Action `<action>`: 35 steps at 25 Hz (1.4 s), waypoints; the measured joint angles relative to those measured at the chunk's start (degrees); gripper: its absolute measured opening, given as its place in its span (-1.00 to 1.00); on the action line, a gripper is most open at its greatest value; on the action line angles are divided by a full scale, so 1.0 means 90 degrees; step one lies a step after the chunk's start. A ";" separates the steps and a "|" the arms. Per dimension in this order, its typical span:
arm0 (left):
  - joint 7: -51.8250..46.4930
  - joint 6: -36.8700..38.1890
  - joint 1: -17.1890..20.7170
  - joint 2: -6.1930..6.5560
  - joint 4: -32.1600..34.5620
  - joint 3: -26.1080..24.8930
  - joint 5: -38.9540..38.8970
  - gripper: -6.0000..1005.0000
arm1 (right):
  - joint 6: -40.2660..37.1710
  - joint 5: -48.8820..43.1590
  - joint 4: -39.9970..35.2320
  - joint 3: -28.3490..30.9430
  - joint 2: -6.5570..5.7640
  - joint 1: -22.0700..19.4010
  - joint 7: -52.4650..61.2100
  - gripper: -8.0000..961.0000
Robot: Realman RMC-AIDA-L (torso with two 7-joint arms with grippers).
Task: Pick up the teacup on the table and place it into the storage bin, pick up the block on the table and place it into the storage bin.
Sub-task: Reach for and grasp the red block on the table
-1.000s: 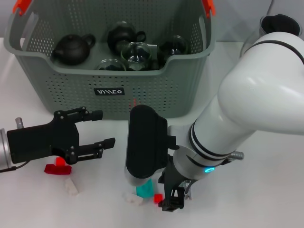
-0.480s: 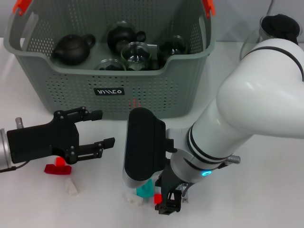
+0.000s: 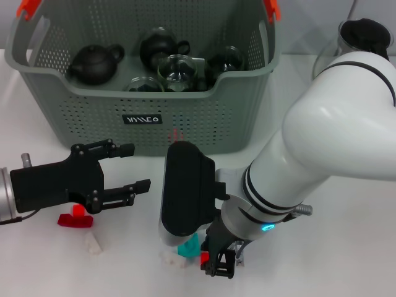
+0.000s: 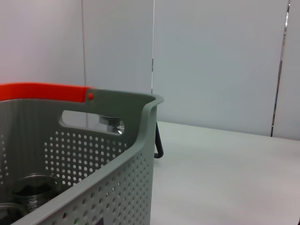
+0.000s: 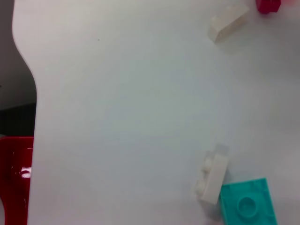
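Right claw [image 3: 221, 263] low at red block beside half-hidden teal block [image 3: 189, 249], grip unreadable; left claw [image 3: 133, 168] open.

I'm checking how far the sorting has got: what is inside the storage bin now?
Inside the storage bin are two dark teapots and several glass cups. The front wall hides the near part of the bin's floor, so a block lying low there would not show.

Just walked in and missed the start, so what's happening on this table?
The right gripper is low over a cluster of small blocks at the table's near edge, by a teal block with a white block touching it. The left gripper hovers open in front of the grey storage bin, holding nothing. The bin already holds dark teapots and glass cups. A red block lies below the left gripper.
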 joint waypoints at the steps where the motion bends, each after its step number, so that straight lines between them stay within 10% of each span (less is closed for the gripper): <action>1: 0.0002 0.0000 -0.0002 0.0000 0.0000 0.0000 0.0000 0.50 | 0.0000 0.0002 0.0003 0.0000 0.0000 0.0000 0.0001 -0.19; 19: 0.0053 0.0001 -0.0004 0.0000 -0.0008 0.0000 0.0000 0.50 | -0.0047 0.0078 -0.0006 0.0000 0.0000 0.0007 0.0000 -0.42; 24: 0.0052 0.0001 0.0003 0.0000 -0.0009 0.0000 0.0000 0.50 | -0.0036 0.0091 0.0004 0.0000 0.0000 0.0009 0.0000 -0.12; 35: 0.0052 0.0001 0.0005 -0.0003 -0.0015 0.0000 0.0000 0.50 | -0.0008 0.0091 0.0020 -0.0063 0.0000 -0.0002 -0.0002 -0.13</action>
